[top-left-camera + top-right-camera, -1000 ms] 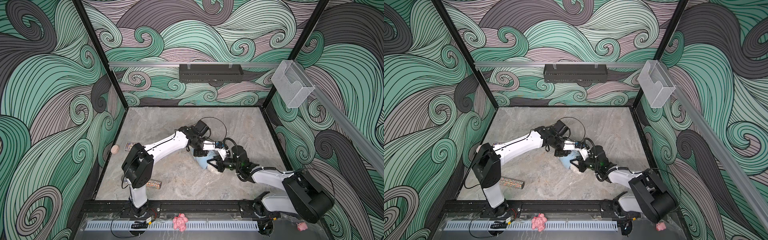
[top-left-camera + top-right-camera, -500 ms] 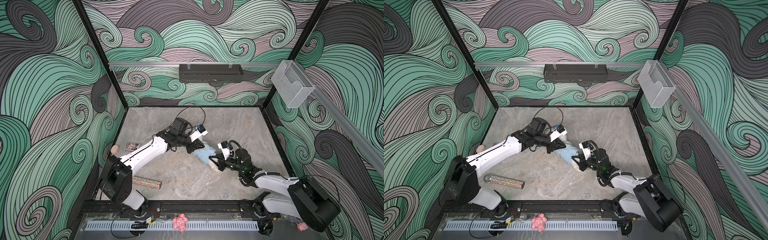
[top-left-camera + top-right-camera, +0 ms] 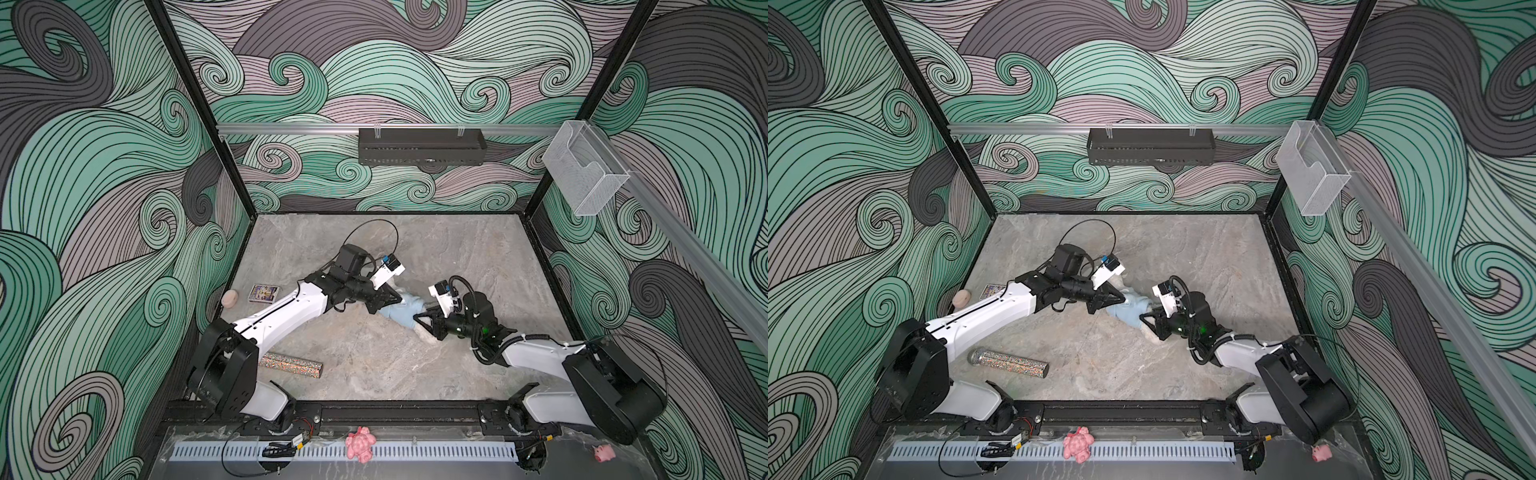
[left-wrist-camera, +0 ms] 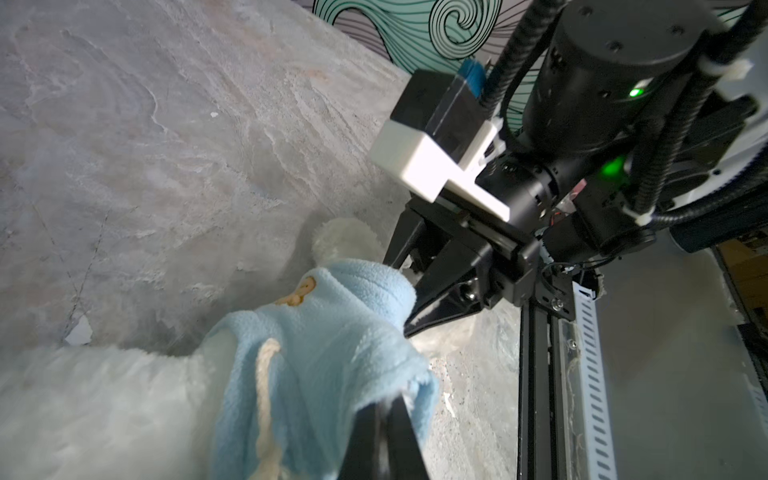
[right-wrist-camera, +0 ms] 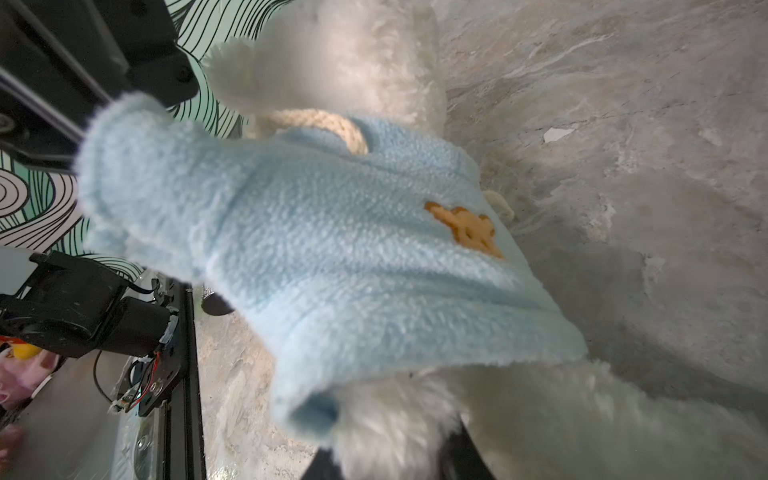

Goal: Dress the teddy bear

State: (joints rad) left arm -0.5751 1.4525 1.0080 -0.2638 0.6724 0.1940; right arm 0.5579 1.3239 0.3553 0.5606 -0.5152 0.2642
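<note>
The teddy bear [image 3: 426,335] lies on the stone table top between my two arms, white and fluffy, with a light blue fleece sweater [image 3: 400,312] over its body. The sweater [image 5: 332,249] has a small orange bear patch and a cream cord at the neck. My left gripper [image 4: 390,401] is shut on the edge of the sweater [image 4: 324,332] by the bear's head end. My right gripper [image 5: 390,457] stands open at the other end, its fingers on either side of a furry white leg [image 5: 395,415] below the sweater hem. Both top views show the grippers [image 3: 1121,297] [image 3: 1148,322] facing each other across the bear.
A glittery tube [image 3: 291,365] lies near the left arm's base. A small card [image 3: 264,293] and a peach ball [image 3: 229,298] sit at the left edge. A pink lumpy toy [image 3: 360,444] and a tiny pink pig [image 3: 603,452] lie outside the front rail.
My left arm has swung out to the left and risen a little while keeping its hold on the sweater. My right gripper's jaws have parted around the bear's leg.
</note>
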